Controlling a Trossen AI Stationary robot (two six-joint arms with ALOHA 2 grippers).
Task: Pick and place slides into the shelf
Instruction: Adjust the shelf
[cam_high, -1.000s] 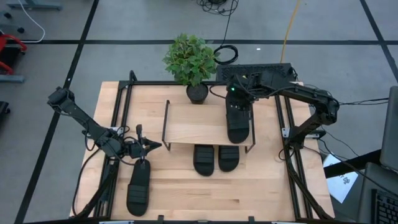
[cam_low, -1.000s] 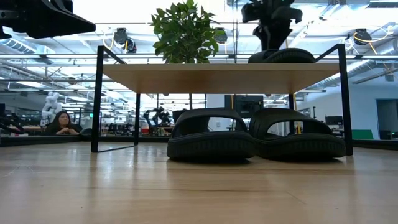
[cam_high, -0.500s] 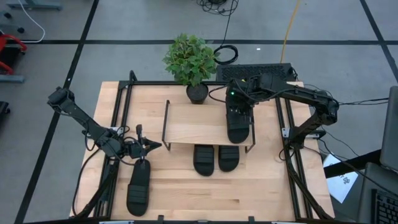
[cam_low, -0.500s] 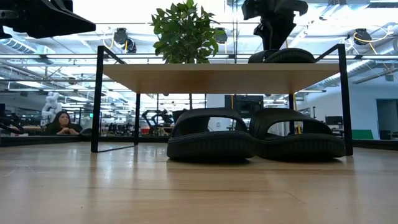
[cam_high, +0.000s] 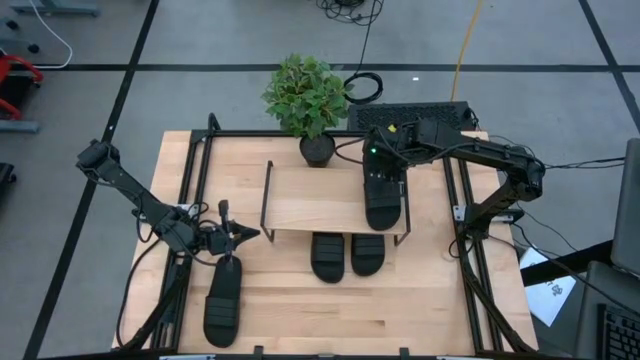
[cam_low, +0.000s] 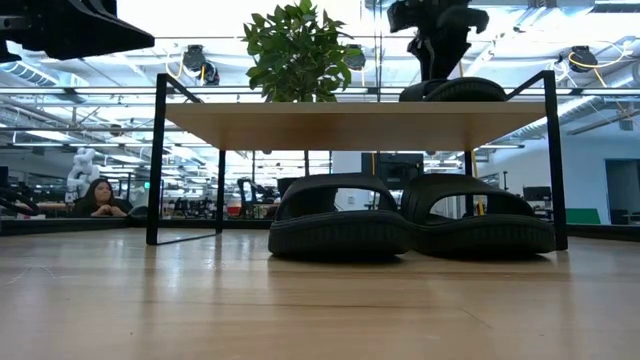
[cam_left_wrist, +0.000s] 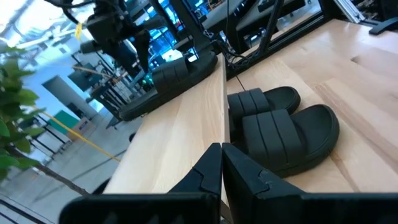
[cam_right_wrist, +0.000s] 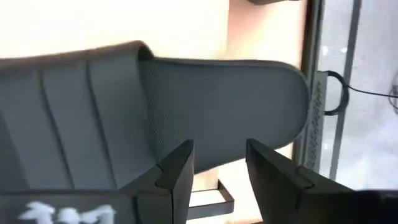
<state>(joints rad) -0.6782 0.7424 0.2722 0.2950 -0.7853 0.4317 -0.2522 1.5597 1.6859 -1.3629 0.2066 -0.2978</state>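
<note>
The shelf (cam_high: 310, 200) stands mid-table with its light wood top (cam_low: 350, 125) on thin black legs. One black slide (cam_high: 383, 200) lies on that top. Two more slides (cam_low: 340, 225) (cam_low: 480, 220) sit side by side on the table under its near edge. The last slide (cam_high: 223, 298) lies on the table's near left. My right gripper (cam_right_wrist: 217, 149) is open just above the far part of the slide on the shelf (cam_right_wrist: 186, 93). My left gripper (cam_left_wrist: 222, 149) is shut and hovers by the far end of the near-left slide, pointing toward the shelf.
A potted plant (cam_high: 307, 100) stands at the table's far edge, just behind the shelf. Black rails (cam_high: 195, 200) run along the table's left and right sides. Bare wood lies along the near edge, right of the lone slide. A person (cam_low: 100, 197) sits far off in the room.
My right gripper has kept its height above the slide on the shelf top. That slide has stayed where it was.
</note>
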